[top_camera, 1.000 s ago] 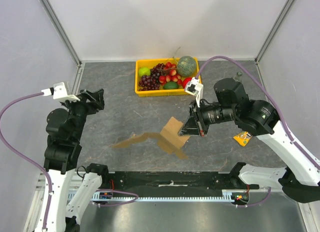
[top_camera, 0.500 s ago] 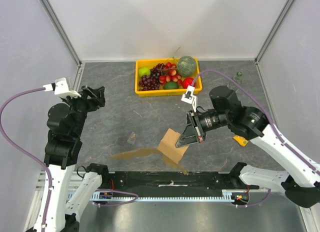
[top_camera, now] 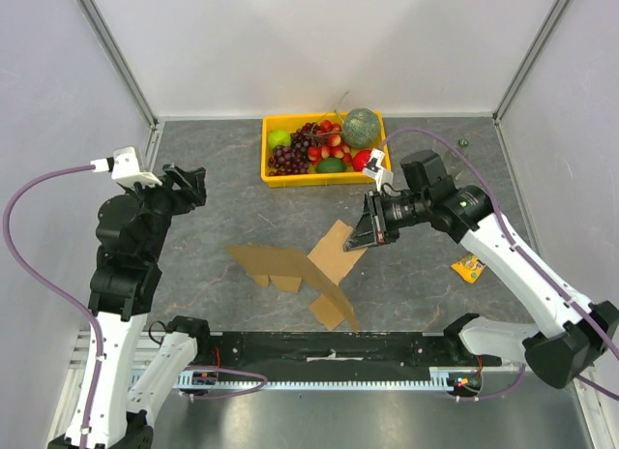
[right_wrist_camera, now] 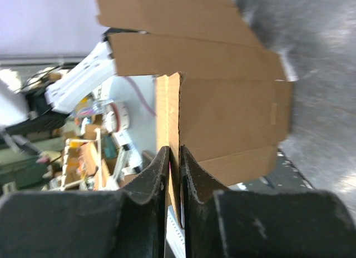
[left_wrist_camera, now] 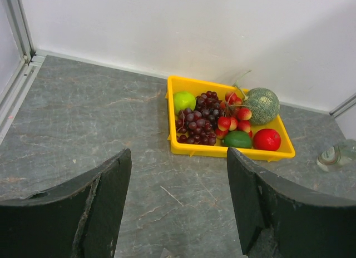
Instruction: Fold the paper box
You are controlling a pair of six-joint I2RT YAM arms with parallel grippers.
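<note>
Brown corrugated cardboard, the paper box (top_camera: 329, 260) was near the front middle of the table (top_camera: 222, 178) as an opened-out sheet with its flaps spread, not yet a box at all. One long part was held up steeply on edge toward the left. The part on the right was tilted up off the surface, because the right claw (top_camera: 360, 238) held it there. In the right wrist view the two fingers (right_wrist_camera: 153, 174) were pressed tight together on a thin edge of the sheet, with the panels and crease lines fanning out beyond them.

The left claw (top_camera: 184, 186) hung well apart from the cardboard, over the left side of the table. Its fingers (left_wrist_camera: 103, 185) stood wide apart with nothing between them, and its camera looked toward the yellow crate (left_wrist_camera: 222, 152) of fruit (left_wrist_camera: 208, 122) at the back wall. A small orange packet (top_camera: 469, 268) lay on the right, away from the work.

By my reading the task was barely begun. No side wall stood upright, no flap was tucked, and no enclosed shape showed in any view. What was done amounted to a firm pinch on one edge and a partial lift. Left to do, it seemed, was nearly everything: bending the panels along their creases, raising the sides, tucking the flaps and closing the lid, most likely with the idle left claw brought in to hold the sheet down.
</note>
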